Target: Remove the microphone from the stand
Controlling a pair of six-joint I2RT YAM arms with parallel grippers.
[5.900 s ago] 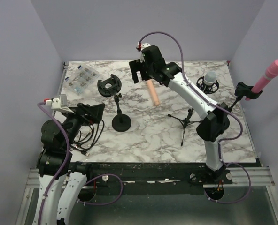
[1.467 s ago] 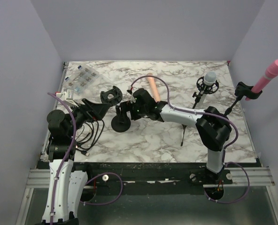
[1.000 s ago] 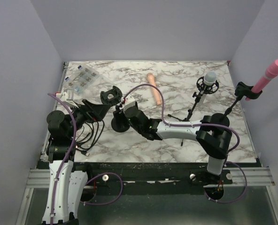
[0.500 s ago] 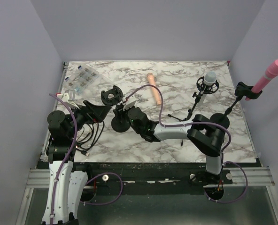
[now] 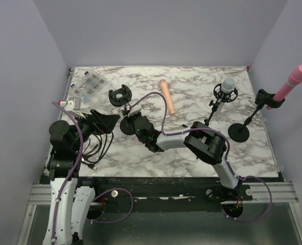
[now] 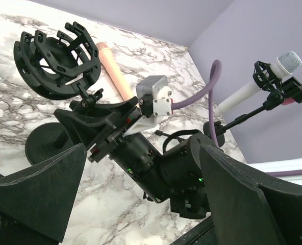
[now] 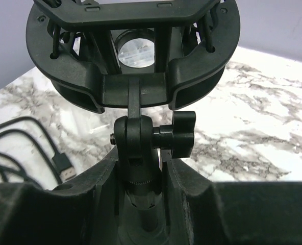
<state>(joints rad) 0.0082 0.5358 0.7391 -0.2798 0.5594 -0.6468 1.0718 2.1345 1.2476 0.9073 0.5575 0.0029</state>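
The peach microphone [image 5: 167, 97] lies flat on the marble table, apart from the stand. The black stand [image 5: 128, 126] has a round base and an empty shock mount [image 5: 119, 95] on top. My right gripper [image 5: 126, 113] is low at the stand. In the right wrist view its fingers [image 7: 192, 189] close on either side of the stand's neck [image 7: 138, 148], just under the mount [image 7: 135, 56] and its knob. My left gripper [image 6: 141, 199] hangs open left of the stand, holding nothing. From it I see the mount [image 6: 56, 64], the microphone [image 6: 112, 69] and the right gripper [image 6: 105, 127].
A silver-headed microphone [image 5: 226, 88] sits in a tripod stand at the back right. A pink microphone [image 5: 294, 80] is clipped on a stand with a round base [image 5: 238, 132]. A clear parts box [image 5: 87, 85] lies back left. Black cables [image 5: 97, 148] lie near the left arm.
My right arm has drawn in low toward the stand and its jaws have closed around the stand's neck. The left arm and the peach microphone have stayed put.
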